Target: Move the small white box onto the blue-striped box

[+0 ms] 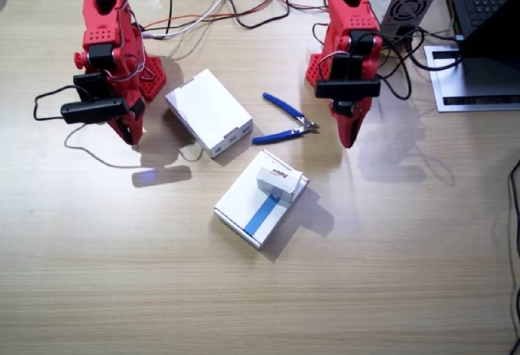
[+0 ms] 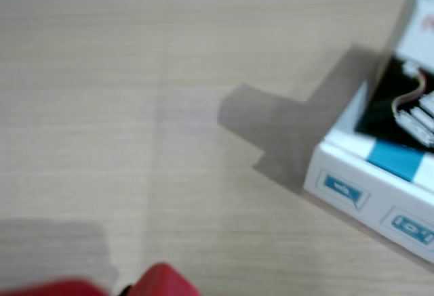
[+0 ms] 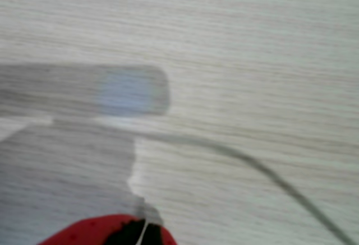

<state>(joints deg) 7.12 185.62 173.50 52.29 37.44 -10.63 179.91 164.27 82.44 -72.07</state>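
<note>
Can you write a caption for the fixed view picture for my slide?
Small white box sits on the blue-striped box; both red arms rest apart.

We see a small white box with a red logo, a blue-striped box, red arms, blue-handled pliers.

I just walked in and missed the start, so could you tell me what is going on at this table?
Neither arm is handling anything. The small white box already sits on the blue-striped box, near its far end, so the move looks done. The left claw and the right claw both point down at the table, clear of the boxes, seemingly shut and empty. A plain white box and blue-handled pliers lie between the arms.
</note>
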